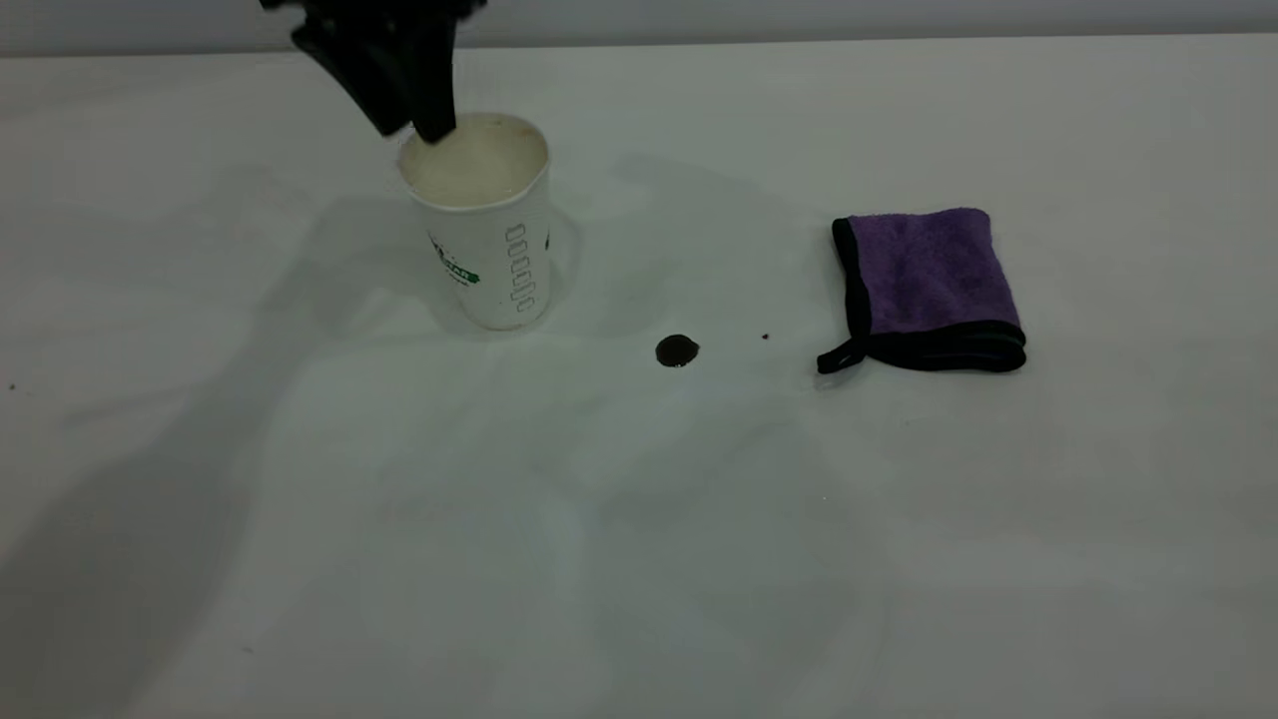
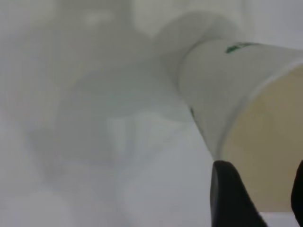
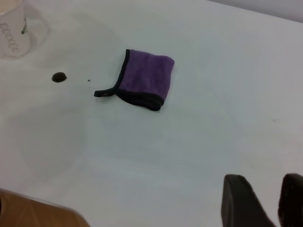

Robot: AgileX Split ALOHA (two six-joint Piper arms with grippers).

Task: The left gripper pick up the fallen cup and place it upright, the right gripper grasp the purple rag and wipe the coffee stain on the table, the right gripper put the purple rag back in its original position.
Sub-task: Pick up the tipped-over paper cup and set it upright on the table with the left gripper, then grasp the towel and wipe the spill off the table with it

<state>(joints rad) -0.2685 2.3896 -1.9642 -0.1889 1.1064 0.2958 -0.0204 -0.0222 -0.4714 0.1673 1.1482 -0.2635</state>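
The cup (image 1: 489,235) stands upright on the white table (image 1: 639,559) at the back left, its cream inside facing up. My left gripper (image 1: 409,128) hangs over the cup's far-left rim, open, with one finger (image 2: 232,198) at the rim and the cream inside of the cup (image 2: 222,85) showing between the two fingers. The coffee stain (image 1: 677,351) is a small dark blot right of the cup. The folded purple rag (image 1: 931,285) lies flat farther right. My right gripper (image 3: 267,203) hovers open and holds nothing, well away from the rag (image 3: 144,80) and the stain (image 3: 58,77).
A tiny dark speck (image 1: 766,337) sits between the stain and the rag. A brown strip (image 3: 38,213) beyond the table's edge shows in the right wrist view. The table's back edge (image 1: 799,40) runs behind the cup.
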